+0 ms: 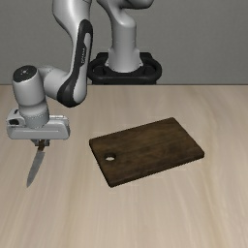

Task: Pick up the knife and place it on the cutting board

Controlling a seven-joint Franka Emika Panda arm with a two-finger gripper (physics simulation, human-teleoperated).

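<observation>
- Setting: a pale, wood-grain tabletop point(194, 208) in front of a plain grey wall point(203, 39).
- Arm point(77, 68): white with dark joints. It rises from a black base plate point(126, 70) at the far edge of the tabletop, bends over and reaches toward the exterior view's left.
- Claw point(41, 141): points downward, at the exterior view's left. It is closed on the knife's handle, gripping it from two sides.
- Knife point(36, 165): hangs below the claw with the blade down and slightly tilted, its tip toward the exterior view's lower left. Whether the tip touches the tabletop cannot be told.
- Board point(155, 145): dark wood, rectangular. It lies flat near the middle of the tabletop, turned at a slant. A round hole point(111, 156) sits near its corner on the exterior view's left.
- Knife relative to board: well apart. The knife is to the exterior view's left of the board and not on it.
</observation>
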